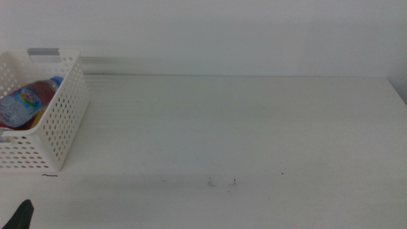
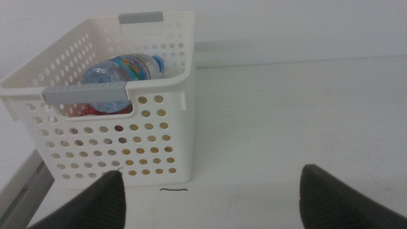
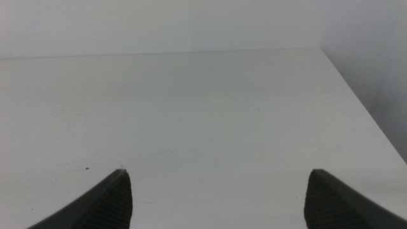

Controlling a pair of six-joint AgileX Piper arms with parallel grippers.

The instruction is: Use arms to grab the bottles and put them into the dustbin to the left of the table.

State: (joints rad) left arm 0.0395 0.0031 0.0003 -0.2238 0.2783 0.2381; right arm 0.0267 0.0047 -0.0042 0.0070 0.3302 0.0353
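The dustbin (image 1: 63,121), a white perforated basket with a grey strip on its rim, stands at the table's left end. A clear water bottle (image 1: 25,102) with a blue cap lies on top inside it. Red and yellow show beneath it. In the left wrist view the dustbin (image 2: 159,146) is close ahead, holding the water bottle (image 2: 121,70), with a red can (image 2: 95,109) under it behind the handle slot. My left gripper (image 2: 213,203) is open and empty, just short of the basket's near wall. My right gripper (image 3: 216,197) is open and empty over bare table (image 3: 191,108).
A dark tip of the left gripper (image 1: 24,215) shows at the bottom left corner of the middle view; the right arm is outside that view. A few tiny dark specks (image 1: 234,182) mark the white table (image 1: 241,127) near its front. The table's right edge runs close to the right gripper.
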